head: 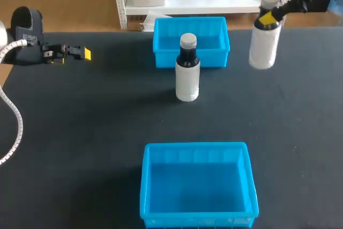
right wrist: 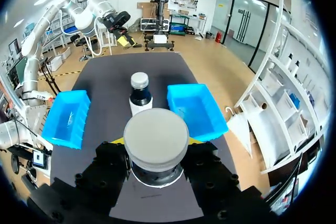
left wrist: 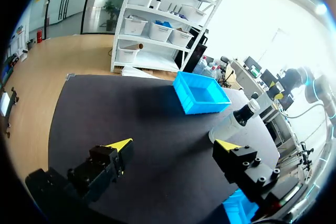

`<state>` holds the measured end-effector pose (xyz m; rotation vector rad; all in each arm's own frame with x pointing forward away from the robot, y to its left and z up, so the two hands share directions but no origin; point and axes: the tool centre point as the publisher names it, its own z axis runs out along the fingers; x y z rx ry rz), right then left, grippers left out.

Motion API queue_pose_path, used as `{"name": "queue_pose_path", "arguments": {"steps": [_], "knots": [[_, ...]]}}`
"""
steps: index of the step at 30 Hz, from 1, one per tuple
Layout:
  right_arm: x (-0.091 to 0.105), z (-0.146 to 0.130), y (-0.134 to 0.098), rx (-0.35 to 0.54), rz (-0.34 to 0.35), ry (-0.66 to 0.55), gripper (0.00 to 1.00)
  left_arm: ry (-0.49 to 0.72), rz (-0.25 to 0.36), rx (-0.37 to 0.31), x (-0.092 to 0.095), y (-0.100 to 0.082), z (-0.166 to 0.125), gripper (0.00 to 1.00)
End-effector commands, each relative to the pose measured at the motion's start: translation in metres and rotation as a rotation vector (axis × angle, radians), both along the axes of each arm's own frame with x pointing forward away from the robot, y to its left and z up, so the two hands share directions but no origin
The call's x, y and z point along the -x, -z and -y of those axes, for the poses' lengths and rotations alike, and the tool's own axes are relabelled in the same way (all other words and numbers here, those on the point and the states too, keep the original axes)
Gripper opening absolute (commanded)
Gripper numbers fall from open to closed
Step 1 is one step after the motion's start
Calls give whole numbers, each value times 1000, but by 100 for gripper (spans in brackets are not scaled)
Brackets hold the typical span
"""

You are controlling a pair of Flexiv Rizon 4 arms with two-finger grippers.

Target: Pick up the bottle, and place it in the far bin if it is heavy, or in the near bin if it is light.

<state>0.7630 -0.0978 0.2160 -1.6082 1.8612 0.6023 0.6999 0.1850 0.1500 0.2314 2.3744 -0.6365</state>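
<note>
Head view has the right gripper [head: 267,19] up over the far right part of the table [head: 80,132], its yellow tips clamped from both sides on the neck of the held bottle [head: 264,46], which hangs upright beneath it, clear of the surface. From the right wrist view the grey cap of that bottle sits squarely between the fingers. Straight ahead of this claw a second bottle, the standing bottle [head: 187,76], is upright on the table. The far bin [head: 190,21] lies ahead to one side of it and the near bin [head: 197,147] to the other. The standing bottle is just in front of the far bin and well apart from the near bin. The left gripper [head: 83,53] is low over the far left part of the table, its fingers spread wide with nothing between them. In the left wrist view the standing bottle shows ahead, beyond one fingertip, and the far bin is farther ahead.
</note>
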Motion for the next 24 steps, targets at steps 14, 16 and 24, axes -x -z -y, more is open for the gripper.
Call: {"name": "queue_pose_path", "arguments": {"steps": [14, 16, 24], "knots": [[-99, -56, -16, -26, -62, -183, 0, 0, 0, 0, 0, 0, 0, 100], [-105, -63, -18, -23, -59, -196, 0, 0, 0, 0, 0, 0, 0, 100], [-127, -100, -15, -31, -65, -263, 0, 0, 0, 0, 0, 0, 0, 100]]}}
